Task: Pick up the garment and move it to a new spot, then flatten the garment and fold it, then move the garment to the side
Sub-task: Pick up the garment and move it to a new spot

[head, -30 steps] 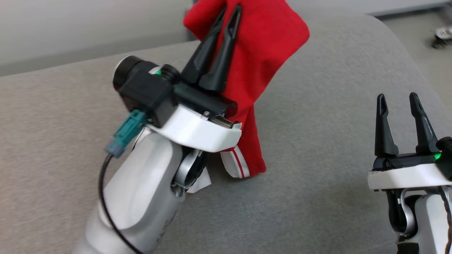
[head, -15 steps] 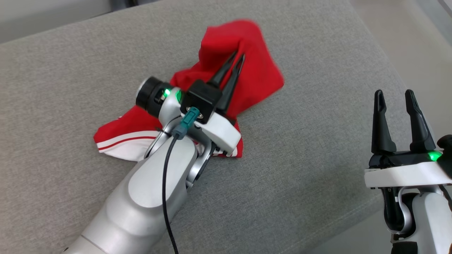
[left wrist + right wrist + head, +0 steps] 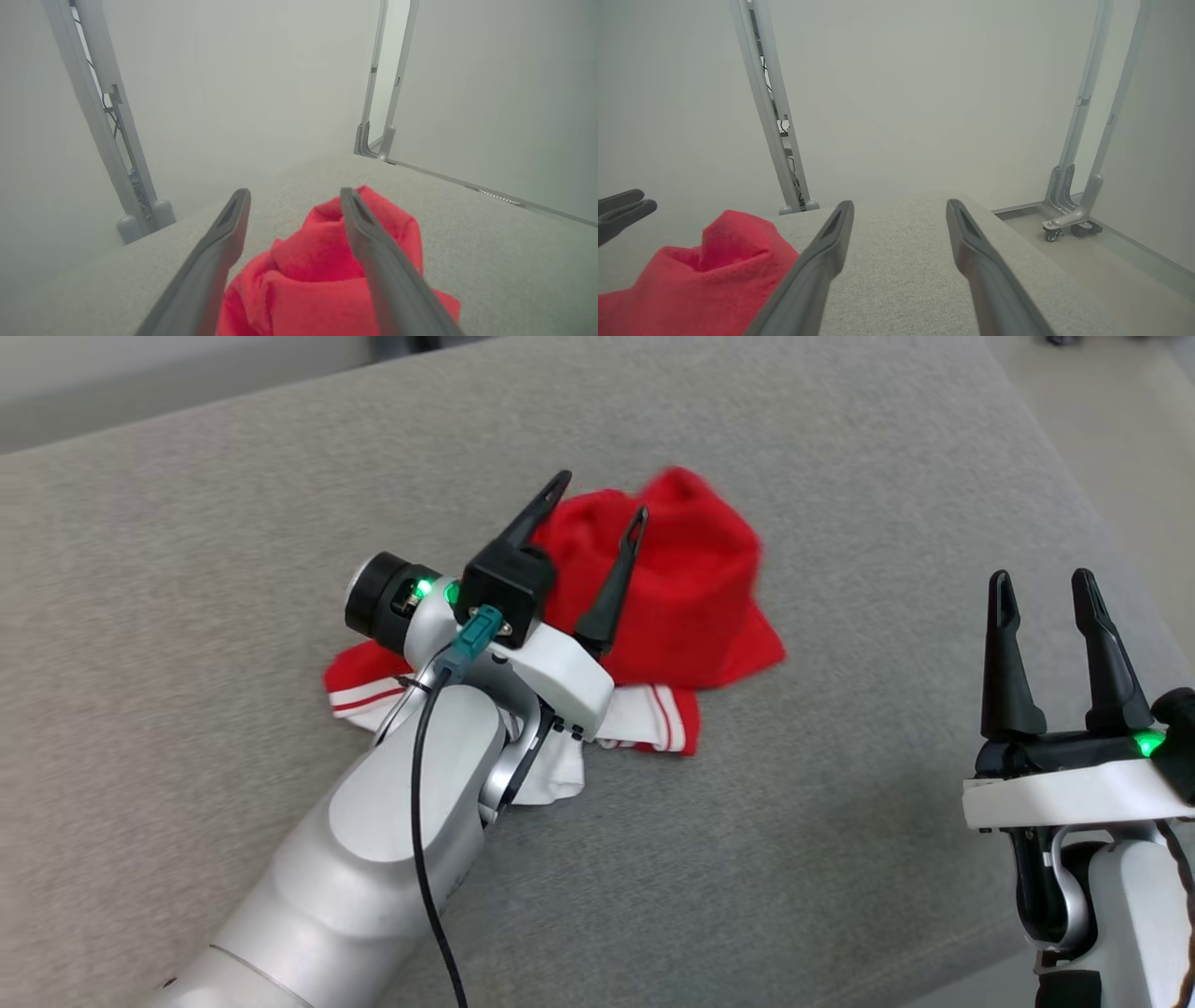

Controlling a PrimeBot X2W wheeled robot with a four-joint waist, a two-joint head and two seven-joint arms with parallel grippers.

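Observation:
A red garment with white striped trim lies crumpled in a heap on the grey cushioned surface. My left gripper hovers just above the heap, open, with nothing between its fingers. In the left wrist view the red garment bulges up beneath the left gripper. My right gripper stands open at the right, well apart from the cloth. The right wrist view has the garment at the lower left, beside the right gripper, and the left gripper's fingertips at the left edge.
The cushion's right edge drops to a pale floor. Metal frame posts on castors stand behind the cushion by a plain wall. A dark cable runs along my left forearm.
My left gripper brought the garment down onto the cushion, then opened and let go of it. The cloth has slumped into a heap. The head camera has tilted. The right gripper holds its pose.

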